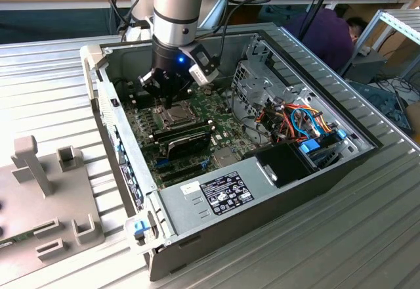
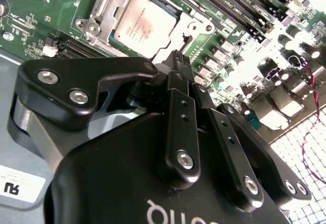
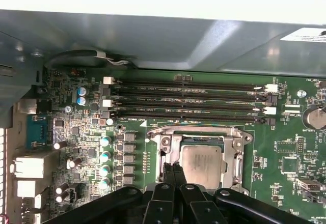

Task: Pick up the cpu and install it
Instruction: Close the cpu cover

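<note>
Chip [image 3: 201, 166], one: the cpu, a small flat square with a dull silvery metal top, lay seated in the socket on the green board [image 3: 76, 107] inside the open computer case [image 1: 197, 194], which rested on the ribbed metal worktop [image 1: 367, 236]. The hinged metal frame [image 3: 165, 142] stood around it, not closed over it as far as the wrist views showed. In the second wrist view the same chip [image 2: 144, 24] showed a faint reddish smear on its top.

Tool [image 3: 173, 170], one: black, two-fingered, hanging over the socket, its fingers pressed together and gripping nothing. The tips stood at the near edge of the chip in the first wrist view; whether they touched it could not be told. In the exterior view the tool [image 1: 172, 97] sat just above the socket area, below the grey arm [image 1: 178, 6].

Handling, judged: light, stiff and thin, with a smooth metal lid likely slippery to hard pads. The underside contacts and the socket's pins were probably delicate, so tilting or dragging would risk damage. Best hold appeared to be across two opposite edges of the square, kept level, with modest squeeze.

Nearby: memory slots [image 3: 188, 102] beside the socket; bundled coloured wires [image 1: 295, 121] at the exterior view's right.
</note>
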{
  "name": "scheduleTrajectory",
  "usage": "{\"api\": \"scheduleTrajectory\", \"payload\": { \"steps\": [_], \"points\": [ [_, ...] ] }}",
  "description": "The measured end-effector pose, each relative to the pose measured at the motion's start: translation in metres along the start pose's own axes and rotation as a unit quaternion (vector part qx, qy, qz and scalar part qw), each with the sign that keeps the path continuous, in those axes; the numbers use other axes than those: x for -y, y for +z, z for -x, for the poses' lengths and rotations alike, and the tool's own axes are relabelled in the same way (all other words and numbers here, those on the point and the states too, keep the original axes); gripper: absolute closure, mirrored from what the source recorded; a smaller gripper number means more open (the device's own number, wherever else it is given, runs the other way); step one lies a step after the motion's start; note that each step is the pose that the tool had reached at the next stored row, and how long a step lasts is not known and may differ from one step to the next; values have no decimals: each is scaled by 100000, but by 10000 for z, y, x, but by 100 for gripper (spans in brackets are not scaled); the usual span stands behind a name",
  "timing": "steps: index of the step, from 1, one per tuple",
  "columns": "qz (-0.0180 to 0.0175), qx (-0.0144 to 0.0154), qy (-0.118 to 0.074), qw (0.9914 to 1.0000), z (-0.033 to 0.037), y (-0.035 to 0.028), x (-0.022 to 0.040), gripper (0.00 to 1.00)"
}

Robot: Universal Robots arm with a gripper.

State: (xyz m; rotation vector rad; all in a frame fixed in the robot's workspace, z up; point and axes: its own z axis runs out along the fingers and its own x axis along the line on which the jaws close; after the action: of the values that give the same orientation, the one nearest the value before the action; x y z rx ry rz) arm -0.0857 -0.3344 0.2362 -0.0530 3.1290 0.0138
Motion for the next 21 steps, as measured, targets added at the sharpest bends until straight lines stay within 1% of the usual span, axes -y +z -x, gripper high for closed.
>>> {"api": "scheduleTrajectory", "payload": {
  "steps": [2,4,8,9,11,15,18,20,21],
  "points": [
    [10,4,-6,100000,-36,2,-2,89],
    [8,5,-4,100000,-54,3,-2,89],
    [-4,-6,-12,100000,-62,-1,-2,89],
    [4,1,-8,100000,-62,-35,-2,89],
    [3,2,-4,100000,-61,-131,-3,89],
    [9,29,-9,100000,-59,-244,-4,89],
    [2,102,-8,100000,-58,-343,-5,89],
    [3,170,-9,100000,-57,-396,-6,89],
    [0,190,-8,100000,-57,-404,-6,89]
  ]
}}
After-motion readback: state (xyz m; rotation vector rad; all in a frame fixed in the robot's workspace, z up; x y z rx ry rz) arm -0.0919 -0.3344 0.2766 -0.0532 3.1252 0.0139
